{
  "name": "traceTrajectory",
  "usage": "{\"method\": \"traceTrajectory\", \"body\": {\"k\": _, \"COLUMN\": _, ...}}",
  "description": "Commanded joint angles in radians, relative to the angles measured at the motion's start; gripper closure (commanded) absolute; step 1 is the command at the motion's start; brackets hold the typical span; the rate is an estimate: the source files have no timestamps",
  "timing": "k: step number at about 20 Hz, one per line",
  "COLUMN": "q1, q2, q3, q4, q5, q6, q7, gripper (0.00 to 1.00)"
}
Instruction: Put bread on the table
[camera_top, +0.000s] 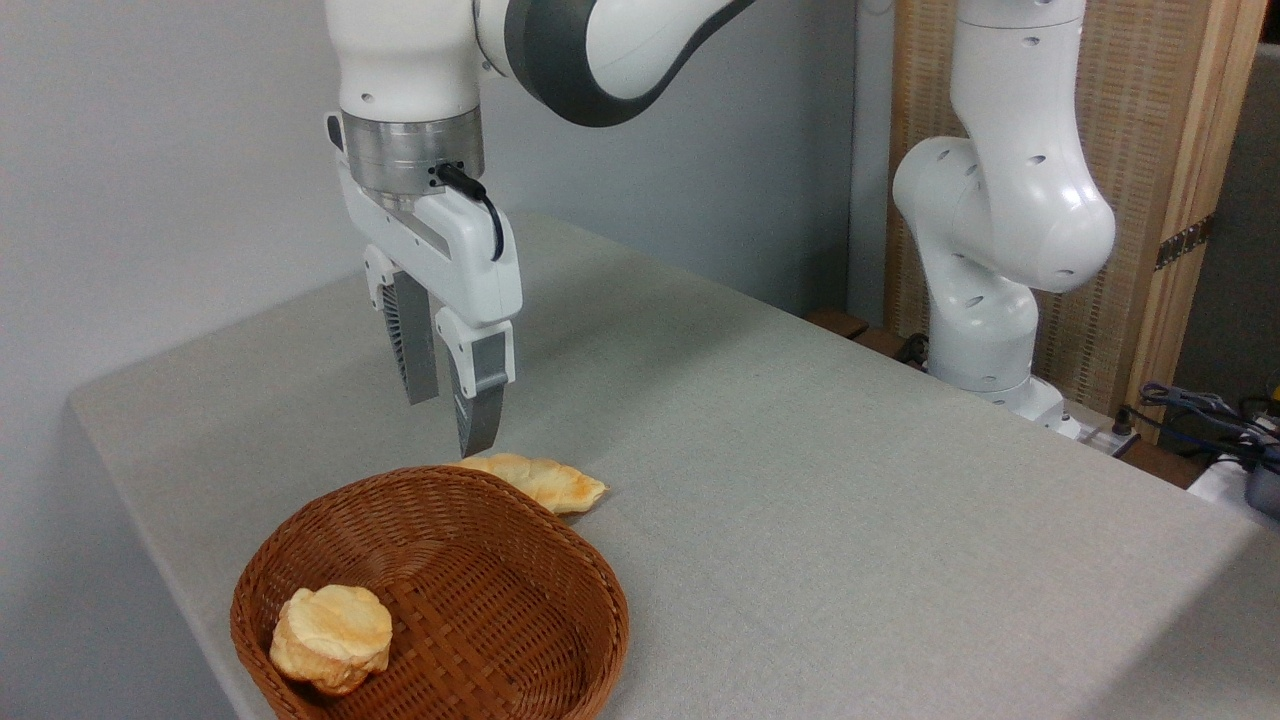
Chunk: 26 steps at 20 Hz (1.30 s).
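A: Where is the bread (331, 638)?

B: In the basket (480, 560), low on the left side of it, leaning against the woven wall. It is a thick round bun, pale gold with browner edges.

A: And the basket?

B: It stands on the table (850, 480), near the front left corner. The cloth on the table is a light speckled grey.

A: What about the gripper (448, 424)?

B: It hangs in the air above the far rim of the basket, pointing down. The fingers (482, 400) are released, with a wide gap between them, and they grasp nothing.

A: Is it near the bun?

B: No, well apart. The bun lies at the near side of the basket, the gripper is over the far side.

A: Anything else there?

B: A flat long pastry (545, 481) lies on the table just behind the basket, partly hidden by its rim. In the picture the lower fingertip appears at the pastry's left end; I cannot tell whether it touches.
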Motion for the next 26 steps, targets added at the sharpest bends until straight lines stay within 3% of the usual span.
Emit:
{"method": "traceTrajectory", "body": {"k": 1, "q1": -0.008, "q2": 0.004, "q3": -0.003, "q4": 0.009, "q5": 0.014, "q6": 0.011, "q7": -0.043, "gripper": 0.00}}
{"method": "traceTrajectory", "body": {"k": 11, "q1": -0.019, "q2": 0.001, "q3": -0.023, "q4": 0.009, "q5": 0.011, "q6": 0.007, "q7": -0.057, "gripper": 0.00}}
{"method": "traceTrajectory", "body": {"k": 26, "q1": -0.006, "q2": -0.005, "q3": -0.003, "q4": 0.023, "q5": 0.012, "q6": 0.005, "q7": -0.043, "gripper": 0.00}}
